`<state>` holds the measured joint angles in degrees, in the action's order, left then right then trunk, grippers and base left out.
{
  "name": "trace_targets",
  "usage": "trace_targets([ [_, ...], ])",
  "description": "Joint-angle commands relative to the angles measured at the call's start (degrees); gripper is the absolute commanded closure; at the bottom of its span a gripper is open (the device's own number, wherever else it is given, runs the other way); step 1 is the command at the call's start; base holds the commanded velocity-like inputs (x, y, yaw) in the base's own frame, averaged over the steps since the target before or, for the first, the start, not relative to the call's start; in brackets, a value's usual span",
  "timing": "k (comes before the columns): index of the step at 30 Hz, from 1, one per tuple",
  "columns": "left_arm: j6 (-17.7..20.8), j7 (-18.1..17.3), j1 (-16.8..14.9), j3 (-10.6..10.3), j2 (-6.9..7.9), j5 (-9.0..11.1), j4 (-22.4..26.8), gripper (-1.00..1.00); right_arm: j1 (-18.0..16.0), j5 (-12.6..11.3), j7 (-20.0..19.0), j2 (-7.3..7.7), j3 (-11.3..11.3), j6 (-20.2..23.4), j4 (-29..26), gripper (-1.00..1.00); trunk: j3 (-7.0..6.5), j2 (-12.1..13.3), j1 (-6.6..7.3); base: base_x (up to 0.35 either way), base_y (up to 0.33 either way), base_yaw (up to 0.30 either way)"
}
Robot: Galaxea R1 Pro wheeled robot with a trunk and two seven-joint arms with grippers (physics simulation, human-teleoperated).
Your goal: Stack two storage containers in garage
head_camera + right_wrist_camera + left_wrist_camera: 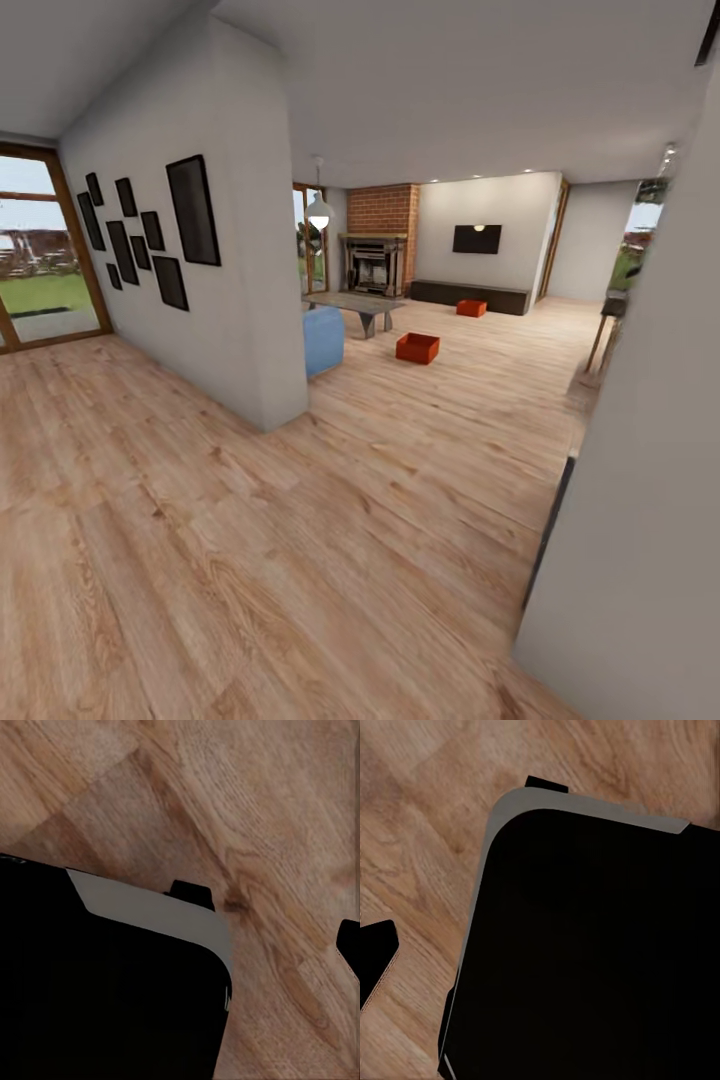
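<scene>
Two orange-red storage containers stand on the light wood planks of the living room, far ahead in the head view. The nearer container [417, 347] sits in open floor beside a low table. The farther container [471, 308] rests just in front of the long dark bench [470, 296]. Both are upright and apart from each other. My left gripper's finger [376, 958] shows at the picture's edge over wood flooring, and my right gripper's finger [351, 945] likewise. Each is spread wide, with nothing held.
A white partition wall [250, 300] with black frames juts in at the left, and a pale wall [640, 500] stands close on the right. A grey coffee table [355, 303], blue seat [323, 340], brick fireplace [378, 262] and TV [477, 239] lie beyond. My black base [585, 945] is below the arms.
</scene>
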<state>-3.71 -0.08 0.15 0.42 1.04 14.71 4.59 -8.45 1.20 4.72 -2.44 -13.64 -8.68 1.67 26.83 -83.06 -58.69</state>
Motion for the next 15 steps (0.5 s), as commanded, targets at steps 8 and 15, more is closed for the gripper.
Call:
trace_targets([
  [8,-0.04,-0.01,0.02,0.02,0.10,0.23,0.06,-1.00,-0.07,0.53,0.03,0.06,-0.80,-0.29,0.18,-1.00,0.05,-0.02,-0.03,0.323,0.074,0.000],
  [15,-0.21,-0.01,0.01,0.02,0.10,0.23,0.06,-1.00,-0.07,0.49,0.03,0.07,-0.52,-0.28,0.18,-1.00,0.05,-0.02,-0.03,0.323,0.077,0.000],
])
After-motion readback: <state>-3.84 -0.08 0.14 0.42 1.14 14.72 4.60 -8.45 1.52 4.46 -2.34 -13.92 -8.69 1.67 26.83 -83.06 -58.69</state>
